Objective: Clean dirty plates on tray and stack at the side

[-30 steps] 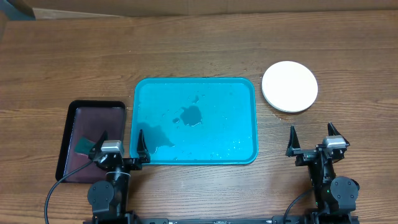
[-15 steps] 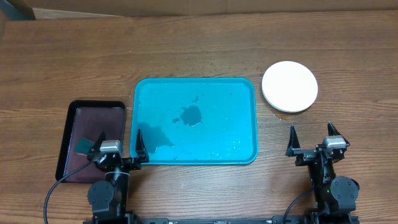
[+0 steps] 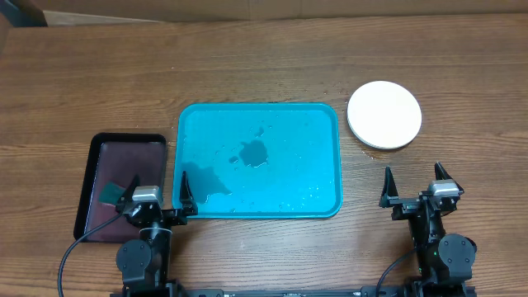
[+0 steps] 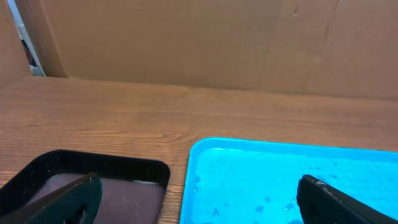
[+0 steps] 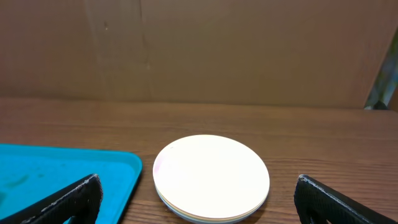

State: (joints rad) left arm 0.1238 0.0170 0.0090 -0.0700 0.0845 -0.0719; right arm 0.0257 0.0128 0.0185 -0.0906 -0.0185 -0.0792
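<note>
Overhead, nearest the bases, the left fingers (image 3: 187, 188) are spread wide with nothing between them. One tip hangs over the maroon tray (image 3: 124, 157), the other over the near left corner of the tray (image 3: 330, 115). The right fingers (image 3: 388, 186) are just as wide and just as empty, above bare tabletop (image 3: 264, 66) to the right of the tray.

Farther out, the tray carries no plates. Only a dark wet patch (image 3: 254, 153) and scattered droplets lie on it (so the washing looks done, as far as I can judge).

Farthest back on the right, the plates (image 3: 384, 115) sit on the tabletop, clear of the tray's far right corner. On the right wrist view the stack (image 5: 211, 177) lies straight ahead of the fingers, centred between them and a little beyond. The top plate is white, clean and unsmeared, with thin layered rims showing beneath it; their colours are too faint to call.

Being round, the stack has no long axis to line up with. The right arm is plainly the nearer one, while the left has the whole tray between it and the stack. Any further move on the plates would fall to the right arm, reaching forward.
</note>
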